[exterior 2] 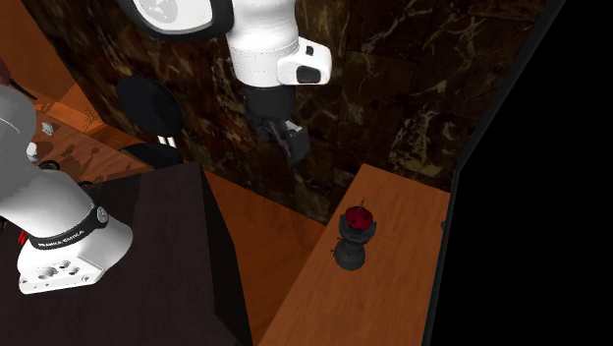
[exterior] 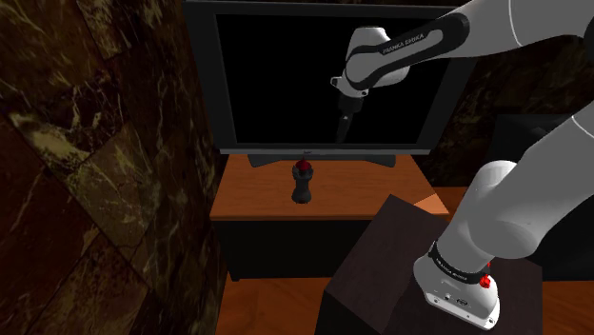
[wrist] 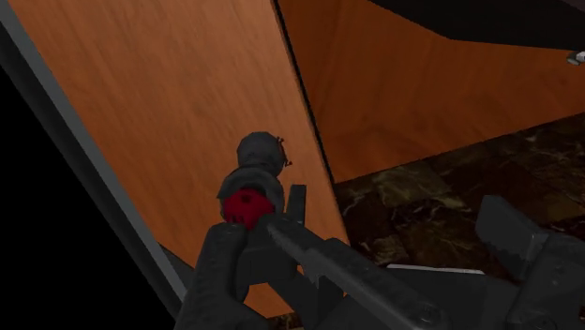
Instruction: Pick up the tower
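The tower [exterior: 303,183] is a small dark grey turned piece with a red knob on top. It stands upright on the wooden cabinet top [exterior: 257,195], just in front of the TV. My gripper [exterior: 346,124] hangs open in the air above it and off toward the shoulder view's right, holding nothing. In the second exterior view the tower [exterior 2: 355,239] stands near the cabinet's edge, with the gripper [exterior 2: 293,141] higher up and to its left. Looking along the gripper [wrist: 366,225], the tower [wrist: 253,173] shows just past the fingertips, beside one finger [wrist: 220,272].
A large black TV [exterior: 333,76] stands right behind the tower on the cabinet. A dark marbled wall [exterior: 95,171] rises at the shoulder view's left. My dark box stand [exterior: 381,276] sits in front of the cabinet, over an orange-brown floor [exterior 2: 265,246].
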You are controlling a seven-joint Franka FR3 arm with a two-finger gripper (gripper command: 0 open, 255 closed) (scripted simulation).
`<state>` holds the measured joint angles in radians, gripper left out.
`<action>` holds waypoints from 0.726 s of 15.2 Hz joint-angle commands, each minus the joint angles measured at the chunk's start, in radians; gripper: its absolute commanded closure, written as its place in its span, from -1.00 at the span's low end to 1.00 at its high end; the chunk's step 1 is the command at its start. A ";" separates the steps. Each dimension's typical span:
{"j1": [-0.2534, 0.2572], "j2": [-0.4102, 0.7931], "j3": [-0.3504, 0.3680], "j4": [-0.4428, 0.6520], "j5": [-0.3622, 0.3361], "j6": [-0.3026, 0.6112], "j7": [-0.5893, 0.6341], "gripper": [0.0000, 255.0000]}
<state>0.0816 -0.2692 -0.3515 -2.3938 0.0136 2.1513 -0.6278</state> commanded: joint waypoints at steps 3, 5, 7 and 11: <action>0.020 0.167 -0.046 0.075 0.067 0.091 -0.158 -1.00; 0.023 0.252 -0.058 0.118 0.113 0.128 -0.237 -1.00; 0.020 0.337 -0.060 0.167 0.164 0.158 -0.317 -1.00; -0.008 0.505 -0.039 0.283 0.262 0.198 -0.464 -1.00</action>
<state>0.0804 0.1979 -0.3979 -2.1331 0.2520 2.3355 -1.0552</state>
